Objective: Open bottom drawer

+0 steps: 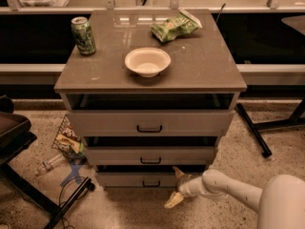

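while spread wide apart, the pincer point(175, 189) hangs low under the desk's point(202, 73) front right corner, its upper tip at the right end of the bottom drawer point(133, 180), lowest of three beneath the front edge.
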Motion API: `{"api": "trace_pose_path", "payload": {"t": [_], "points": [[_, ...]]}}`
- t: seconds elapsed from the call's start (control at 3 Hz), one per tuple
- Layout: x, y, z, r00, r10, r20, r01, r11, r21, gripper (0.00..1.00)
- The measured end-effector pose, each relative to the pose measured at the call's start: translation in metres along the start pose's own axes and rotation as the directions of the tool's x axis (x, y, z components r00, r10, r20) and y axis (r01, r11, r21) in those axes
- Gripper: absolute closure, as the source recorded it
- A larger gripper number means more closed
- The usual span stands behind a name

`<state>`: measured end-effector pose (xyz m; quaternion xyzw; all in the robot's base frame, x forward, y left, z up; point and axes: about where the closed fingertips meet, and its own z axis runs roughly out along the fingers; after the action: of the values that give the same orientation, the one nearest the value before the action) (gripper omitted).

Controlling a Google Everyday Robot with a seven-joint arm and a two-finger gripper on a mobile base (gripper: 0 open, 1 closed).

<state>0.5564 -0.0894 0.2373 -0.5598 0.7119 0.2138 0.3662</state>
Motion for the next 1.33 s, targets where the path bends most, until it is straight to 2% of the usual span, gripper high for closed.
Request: {"api": "trace_pose_path", "payload": {"t": [0.33, 0.67, 1.0, 1.33], "points": [[0.005, -0.001, 0.020, 0.999, -0.025, -0.048, 0.025, 0.9997, -0.007, 0.18], [0.003, 0.000, 0.041, 0.996, -0.050, -0.077, 0.049, 0.9987, -0.010, 0.49], [0.003, 0.002, 0.041, 0.996, -0.047, -0.073, 0.046, 0.9989, -0.013, 0.72], [0.003, 0.003, 0.042, 0.996, -0.046, -0.072, 0.045, 0.9989, -0.016, 0.72]]}}
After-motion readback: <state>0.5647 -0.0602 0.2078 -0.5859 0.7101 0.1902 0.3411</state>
